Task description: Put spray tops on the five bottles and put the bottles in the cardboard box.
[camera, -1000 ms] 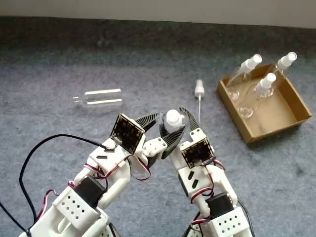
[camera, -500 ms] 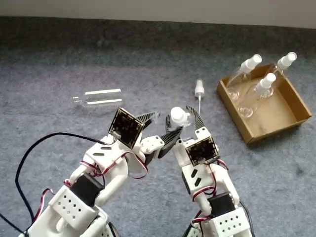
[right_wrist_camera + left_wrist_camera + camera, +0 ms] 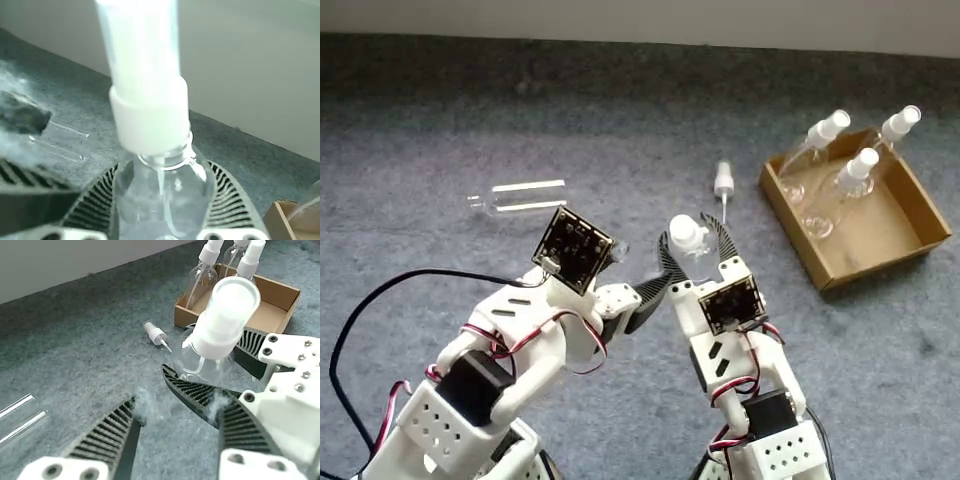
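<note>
Left end effector (image 3: 638, 270) hangs released, its ribbed fingers spread with nothing between them, just beside the right arm's fingers. Beyond it, toward the left of the grey worktop (image 3: 430, 110), an uncapped bottle (image 3: 520, 195) lies on its side, clear, narrow end to the left. Next comes the right end effector (image 3: 692, 238), clenched on the held bottle (image 3: 205, 360). The bottle's round clear body is pinched between the two ribbed fingers, a white spray top sits on its neck, and a thin dip tube runs down inside the glass. Just past that grasp, a loose spray top (image 3: 723, 185) lies flat on the worktop, its tube pointing back toward the arms. Farthest right sits the cardboard box (image 3: 880, 262), shallow and open. Inside it three capped bottles (image 3: 820, 215) lie slanted side by side in the far half, their white tops toward or over the far rim, while the box's nearer floor is bare cardboard.
</note>
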Motion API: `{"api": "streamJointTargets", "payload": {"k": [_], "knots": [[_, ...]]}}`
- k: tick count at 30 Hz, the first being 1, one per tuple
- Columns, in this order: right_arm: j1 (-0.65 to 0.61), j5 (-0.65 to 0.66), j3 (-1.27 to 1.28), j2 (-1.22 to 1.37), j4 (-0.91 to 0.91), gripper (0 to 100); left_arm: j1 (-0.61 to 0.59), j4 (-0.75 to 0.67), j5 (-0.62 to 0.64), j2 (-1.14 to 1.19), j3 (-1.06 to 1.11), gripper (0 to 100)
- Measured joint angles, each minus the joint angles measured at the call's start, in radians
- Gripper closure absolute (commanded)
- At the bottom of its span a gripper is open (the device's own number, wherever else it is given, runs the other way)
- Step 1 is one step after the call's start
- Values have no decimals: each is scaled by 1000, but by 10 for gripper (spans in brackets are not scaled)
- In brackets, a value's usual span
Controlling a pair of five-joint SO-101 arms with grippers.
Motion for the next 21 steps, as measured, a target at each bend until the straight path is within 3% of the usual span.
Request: {"api": "streamJointTargets", "payload": {"k": [6,11,21], "knots": [[0,0,0,-2,58,921,0,186,-2,0,-115,821],[5,0,0,-2,91,921,0,276,-3,-5,-170,1000],[21,0,0,-2,244,921,-126,295,-3,-269,-172,994]]}}
